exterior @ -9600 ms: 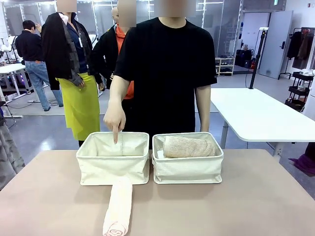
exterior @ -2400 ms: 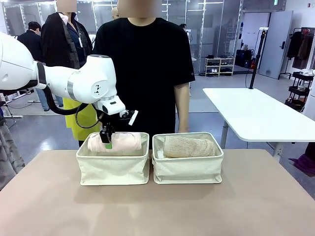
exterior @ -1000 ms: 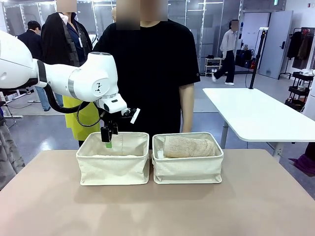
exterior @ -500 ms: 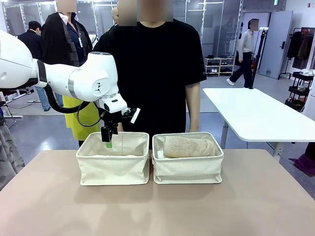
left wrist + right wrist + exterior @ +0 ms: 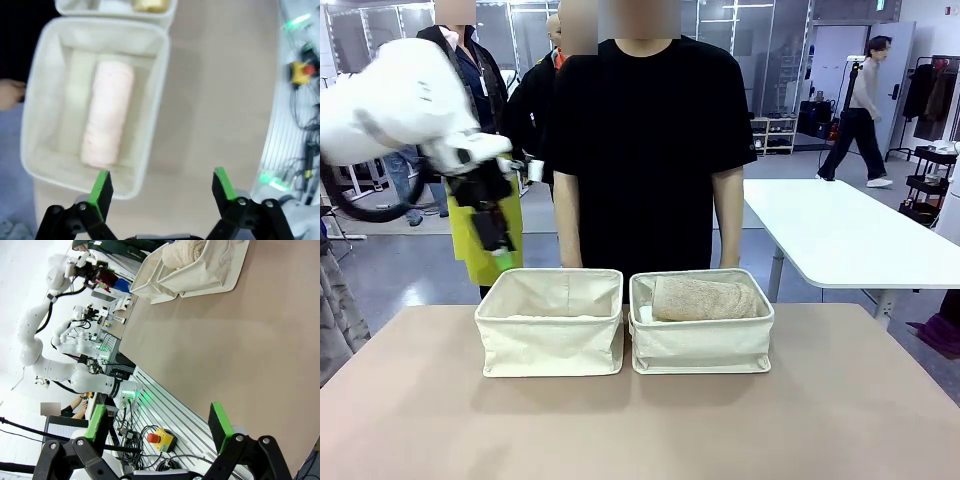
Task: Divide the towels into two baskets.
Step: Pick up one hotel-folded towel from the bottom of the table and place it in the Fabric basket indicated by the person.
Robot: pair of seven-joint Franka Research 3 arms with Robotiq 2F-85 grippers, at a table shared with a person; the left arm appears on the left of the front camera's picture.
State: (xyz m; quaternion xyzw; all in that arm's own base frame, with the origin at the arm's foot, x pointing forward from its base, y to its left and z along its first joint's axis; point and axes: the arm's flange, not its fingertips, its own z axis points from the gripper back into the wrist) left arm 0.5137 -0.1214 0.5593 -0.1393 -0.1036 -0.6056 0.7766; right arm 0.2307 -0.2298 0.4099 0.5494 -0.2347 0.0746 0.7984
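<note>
Pale pink-cream terry-cloth towel roll lying lengthwise in left cream canvas basket; tan terry-cloth towel roll in right cream canvas basket, apparently one per bin to split the set. Baskets side by side on beige tabletop. Left end effector raised above left basket, jaws spread, empty; right end effector likewise spread, empty, off to the side.

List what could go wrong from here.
1. The left gripper, open and empty, is blurred in motion close to the person; a wide swing might brush them.
2. The tan towel bulges above the right basket's rim, so another towel there could roll out.
3. The left basket has soft walls; a low pass might snag them.
</note>
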